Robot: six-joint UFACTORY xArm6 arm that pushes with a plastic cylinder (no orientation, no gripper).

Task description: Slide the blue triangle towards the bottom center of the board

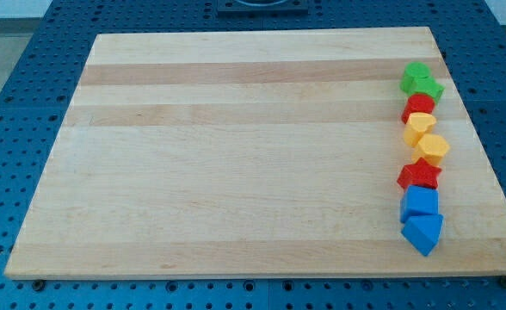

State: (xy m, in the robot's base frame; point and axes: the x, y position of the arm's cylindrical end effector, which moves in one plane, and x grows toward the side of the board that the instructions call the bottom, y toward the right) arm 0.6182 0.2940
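Inspection of the board (236, 172) from the view's bottom upward: blue triangle (422, 232) lies lowest in a column of blocks along the view's right edge, touching the blue block (420, 201) just above it. Beyond these sit a red star-like block (419, 175), two yellow blocks (432, 147) (419, 126), another red block (417, 106) and green blocks (420, 82) at the top. My tip does not show, so its position and state cannot be told. Recommendation: approach the triangle from its right side, slightly above centre, and push leftward along the bottom edge, keeping contact off the blue neighbour to avoid dragging it along.
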